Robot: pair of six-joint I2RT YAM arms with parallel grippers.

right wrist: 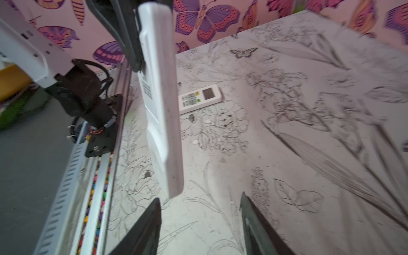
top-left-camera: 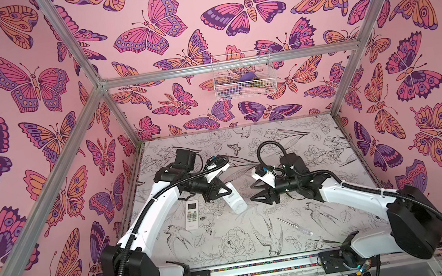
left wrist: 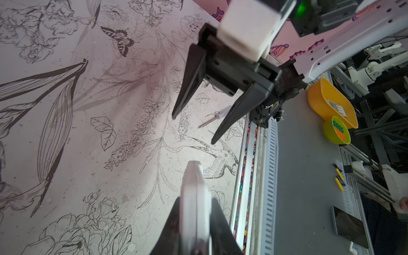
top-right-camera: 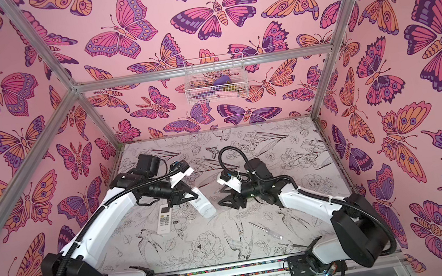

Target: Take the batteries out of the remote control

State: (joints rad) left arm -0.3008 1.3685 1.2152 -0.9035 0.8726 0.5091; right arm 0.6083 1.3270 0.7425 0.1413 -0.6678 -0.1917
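My left gripper [top-left-camera: 223,192] [top-right-camera: 185,198] [left wrist: 195,201] is shut on one end of a white remote control [top-left-camera: 234,198] [top-right-camera: 202,203] [left wrist: 194,194] [right wrist: 161,110], holding it tilted above the table. The remote's back, with a printed label, shows in the right wrist view. My right gripper [top-left-camera: 252,193] [top-right-camera: 220,198] [left wrist: 193,129] [right wrist: 200,197] stands open and empty just right of the remote's free end, not touching it. The batteries are hidden.
A second white remote [top-left-camera: 192,215] [top-right-camera: 163,219] [right wrist: 199,98] lies face up left of the held one. A clear-handled screwdriver [top-left-camera: 295,226] [top-right-camera: 265,230] [left wrist: 212,118] lies front right. A wire basket [top-left-camera: 243,75] hangs on the back wall. A yellow bin [left wrist: 331,103] and a green bowl [left wrist: 336,130] sit outside the cell.
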